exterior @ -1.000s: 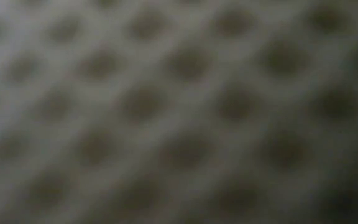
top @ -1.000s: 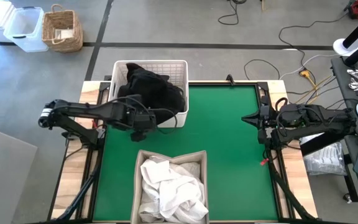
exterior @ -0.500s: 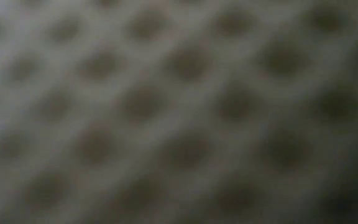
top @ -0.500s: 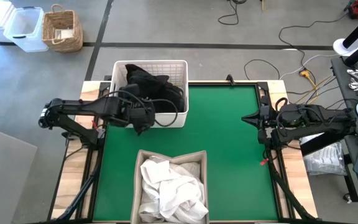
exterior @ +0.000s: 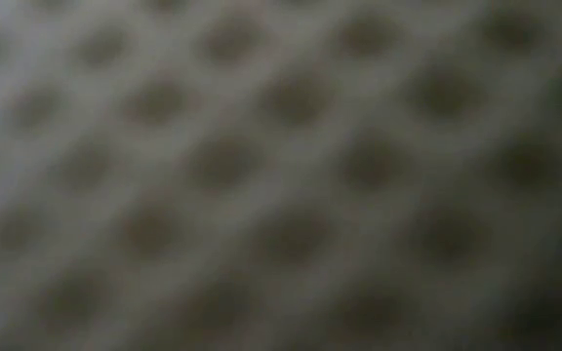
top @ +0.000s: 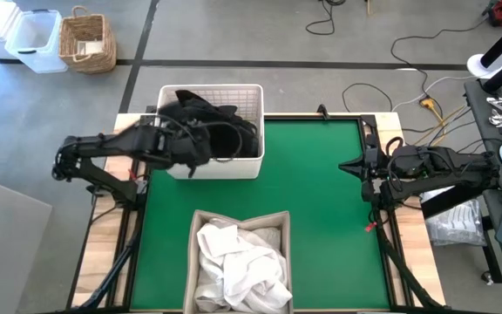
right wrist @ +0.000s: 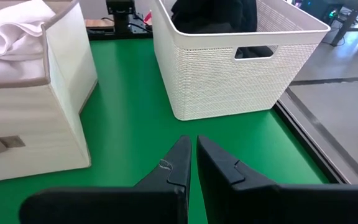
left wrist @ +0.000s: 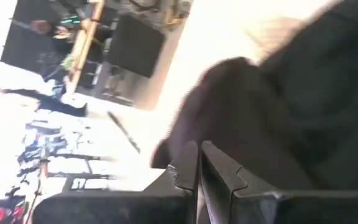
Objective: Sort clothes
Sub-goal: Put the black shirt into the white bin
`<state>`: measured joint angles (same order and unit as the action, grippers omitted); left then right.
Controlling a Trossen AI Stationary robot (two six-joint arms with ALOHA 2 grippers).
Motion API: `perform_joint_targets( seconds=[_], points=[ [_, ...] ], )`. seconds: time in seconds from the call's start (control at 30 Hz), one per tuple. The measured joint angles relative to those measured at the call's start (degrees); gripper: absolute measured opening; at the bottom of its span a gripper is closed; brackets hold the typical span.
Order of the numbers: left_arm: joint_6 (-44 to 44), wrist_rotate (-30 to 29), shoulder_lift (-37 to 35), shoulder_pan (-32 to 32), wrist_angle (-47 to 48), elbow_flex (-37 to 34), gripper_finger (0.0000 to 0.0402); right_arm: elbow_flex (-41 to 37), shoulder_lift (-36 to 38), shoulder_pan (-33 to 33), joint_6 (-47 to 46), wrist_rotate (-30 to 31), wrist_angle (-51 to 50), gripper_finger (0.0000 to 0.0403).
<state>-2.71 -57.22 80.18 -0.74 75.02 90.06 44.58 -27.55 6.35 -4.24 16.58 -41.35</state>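
Dark clothes (top: 220, 126) are binned in white basket (top: 234, 166), whites (top: 238, 266) boxed (sorting looks finished); both tools closed, empty.

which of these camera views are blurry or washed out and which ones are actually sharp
Low view: wholly out of focus, only a soft lattice of dark spots. Left wrist view: smeared and overexposed, with the dark clothes a vague mass beyond the left gripper. High view: sharp, evenly lit. Right wrist view: crisp on the white basket and right gripper.

Wicker basket (top: 87, 41) beside clear bin (top: 35, 40) on floor
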Motion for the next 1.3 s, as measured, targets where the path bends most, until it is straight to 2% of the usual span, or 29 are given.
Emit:
perform_joint_targets(
  seconds=[0.1,0.23,0.37,0.5,0.6,0.7,0.9,1.13,1.3],
  points=[
    [1.2,0.9,0.0,3.5,-0.1,3.6,0.0000,0.0,0.0,0.0,0.3,0.0,0.1,0.0018],
    [3.7,15.3,-0.1,12.1,-2.6,7.1,0.0000,0.0,0.0,0.0,-0.1,0.0,0.3,0.0018],
    [10.4,19.5,0.1,20.2,-9.1,6.2,0.0000,0.0,0.0,0.0,-0.3,0.0,0.4,0.0018],
    [15.7,27.6,1.2,27.1,-15.7,4.7,0.0000,0.0,0.0,0.0,-0.3,0.0,0.5,0.0018],
    [18.0,29.4,2.5,30.5,-18.5,4.0,0.0000,0.0,0.0,0.0,-0.3,0.0,0.5,0.0018],
    [19.6,30.0,4.1,32.8,-18.7,2.9,0.0000,0.0,0.0,0.0,-0.3,0.0,0.5,0.0018],
    [20.9,38.3,5.8,35.1,-20.6,-2.9,0.0000,0.0,0.0,0.0,-0.3,0.0,0.5,0.0018],
    [19.6,38.5,6.1,35.7,-23.3,-11.5,0.0000,0.0,0.0,0.0,-0.3,0.0,0.5,0.0018],
    [19.3,41.4,6.1,35.8,-27.7,-16.8,0.0000,0.0,0.0,0.0,-0.3,0.0,0.5,0.0018]
  ],
)
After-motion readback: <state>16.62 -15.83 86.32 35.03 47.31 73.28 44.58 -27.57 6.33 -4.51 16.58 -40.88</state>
